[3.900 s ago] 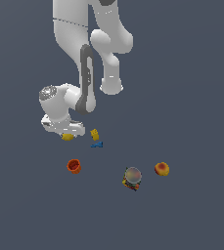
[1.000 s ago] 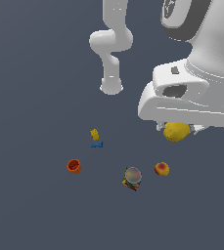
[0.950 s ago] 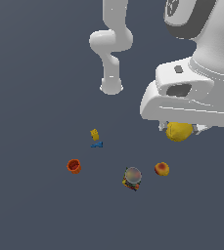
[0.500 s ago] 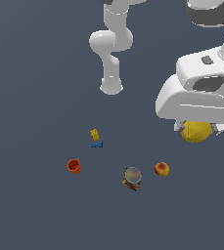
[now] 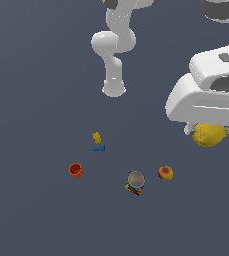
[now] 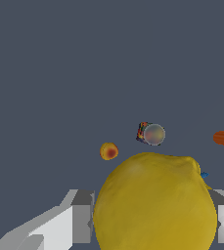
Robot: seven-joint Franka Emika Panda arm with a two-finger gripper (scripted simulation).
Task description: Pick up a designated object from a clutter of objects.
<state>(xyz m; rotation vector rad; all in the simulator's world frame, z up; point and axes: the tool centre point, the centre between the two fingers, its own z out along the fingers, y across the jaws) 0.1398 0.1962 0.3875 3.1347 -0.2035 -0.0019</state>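
Claw: the claw (image 5: 209, 134) is closed on the lemon (image 5: 209, 135), one finger (image 6: 67, 222) pressed against each side in the wrist view.
Lemon: held in the air under the white wrist housing, at about 3 o'clock in the exterior view, well apart from the items below.
Change: since half a second ago the claw and lemon have moved farther toward the exterior view's right; 3.9 s ago the lemon lay on the desk (image 5: 36, 210) beside the yellow block (image 5: 97, 137).
Block and blue piece: the block stands near the centre, unmoved, with the tiny blue piece (image 5: 99, 148) just beside it at its 6 o'clock.
Cup: the orange-red cup (image 5: 75, 170) sits at 8 o'clock, unmoved.
Ball: the greyish ball (image 5: 135, 179) lies at 6 o'clock.
Red-yellow fruit: the red-yellow fruit (image 5: 165, 173) lies near the ball at its 3 o'clock.
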